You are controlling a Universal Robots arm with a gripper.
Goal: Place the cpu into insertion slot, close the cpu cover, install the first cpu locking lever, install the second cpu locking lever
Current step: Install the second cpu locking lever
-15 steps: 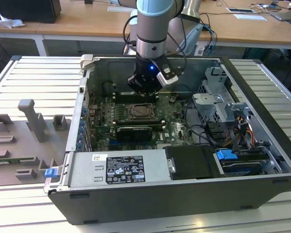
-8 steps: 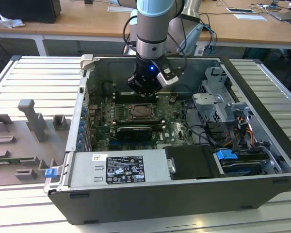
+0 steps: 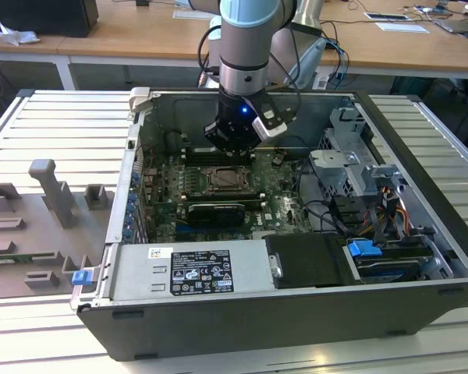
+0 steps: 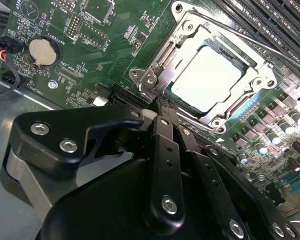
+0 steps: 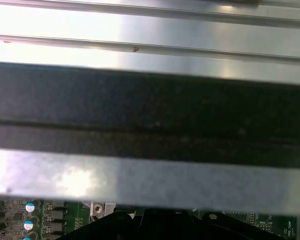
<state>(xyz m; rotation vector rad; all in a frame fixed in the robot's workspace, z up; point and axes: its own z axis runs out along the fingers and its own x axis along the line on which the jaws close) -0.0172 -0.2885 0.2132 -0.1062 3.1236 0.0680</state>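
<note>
The cpu (image 4: 205,80), a pale silver square, lies in the insertion slot (image 4: 140,75) on the green board. The cpu cover (image 4: 190,37), a silvery frame, lies down around it. A thin wire lever (image 4: 250,39) runs along the socket's far side; I cannot tell whether it is latched. My gripper (image 4: 157,105) is shut with nothing between its black fingers, and its tip sits right beside the metal tab at the socket's corner. In the exterior view the gripper (image 3: 232,148) hangs inside the open computer case, just behind the insertion slot (image 3: 222,181).
Memory slots (image 4: 270,20) flank the socket and a coin battery (image 4: 42,51) sits on the board. The power supply (image 3: 191,269) fills the case front, with a drive cage (image 3: 351,164) and cables (image 3: 335,210) at the exterior view's right. Grey fixtures (image 3: 54,191) stand outside.
</note>
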